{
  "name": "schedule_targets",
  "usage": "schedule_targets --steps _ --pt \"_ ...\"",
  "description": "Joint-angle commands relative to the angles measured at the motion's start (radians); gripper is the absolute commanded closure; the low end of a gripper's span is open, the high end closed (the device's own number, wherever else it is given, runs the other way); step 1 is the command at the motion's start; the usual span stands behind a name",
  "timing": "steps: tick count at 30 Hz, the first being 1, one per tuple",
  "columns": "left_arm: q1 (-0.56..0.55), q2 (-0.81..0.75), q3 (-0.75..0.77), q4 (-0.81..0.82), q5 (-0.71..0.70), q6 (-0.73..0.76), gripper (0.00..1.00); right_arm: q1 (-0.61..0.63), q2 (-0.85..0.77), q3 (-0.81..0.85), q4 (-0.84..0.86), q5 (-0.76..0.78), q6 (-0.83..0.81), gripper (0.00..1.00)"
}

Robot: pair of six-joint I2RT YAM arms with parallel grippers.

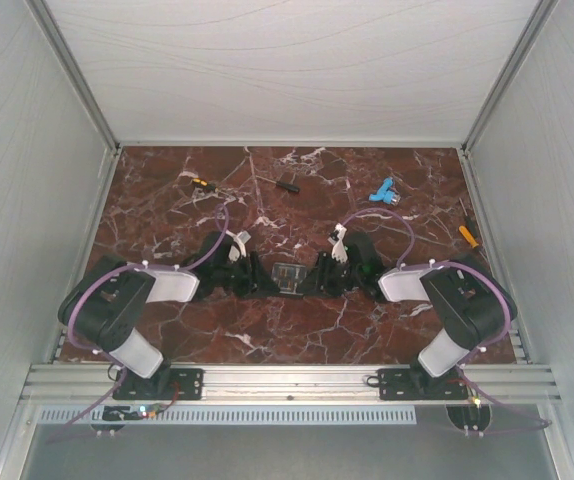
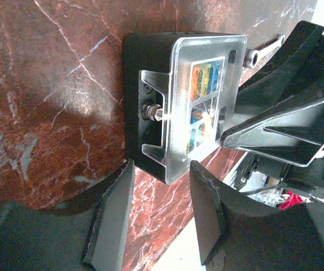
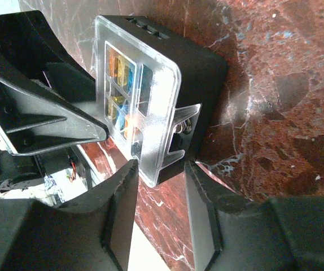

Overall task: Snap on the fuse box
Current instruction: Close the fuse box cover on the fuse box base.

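Note:
The fuse box (image 1: 287, 278) is a small black box with coloured fuses under a clear plastic cover, lying on the marble table between both grippers. In the left wrist view its black body (image 2: 145, 73) carries the clear cover (image 2: 207, 101), and the box's near corner sits just ahead of my open left gripper (image 2: 162, 169). In the right wrist view the box (image 3: 207, 73) and its cover (image 3: 139, 101) sit just ahead of my open right gripper (image 3: 161, 166). From above, the left gripper (image 1: 257, 278) and right gripper (image 1: 317, 278) flank the box. Neither holds anything.
Small screwdrivers (image 1: 199, 182) (image 1: 285, 184), a blue part (image 1: 382, 189) and an orange-handled tool (image 1: 467, 232) lie towards the back of the table. A silver spanner (image 2: 262, 49) lies beyond the box. White walls enclose the table on three sides.

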Motion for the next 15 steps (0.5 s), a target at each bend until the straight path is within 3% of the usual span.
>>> schedule_targets --steps 1,15 --pt "-0.014 0.024 0.014 0.010 -0.022 0.003 0.58 -0.006 0.015 0.012 -0.018 0.003 -0.052 0.67" --pt "-0.067 0.130 -0.006 0.015 -0.035 -0.041 0.71 0.043 0.216 0.110 -0.190 0.080 -0.190 0.78"
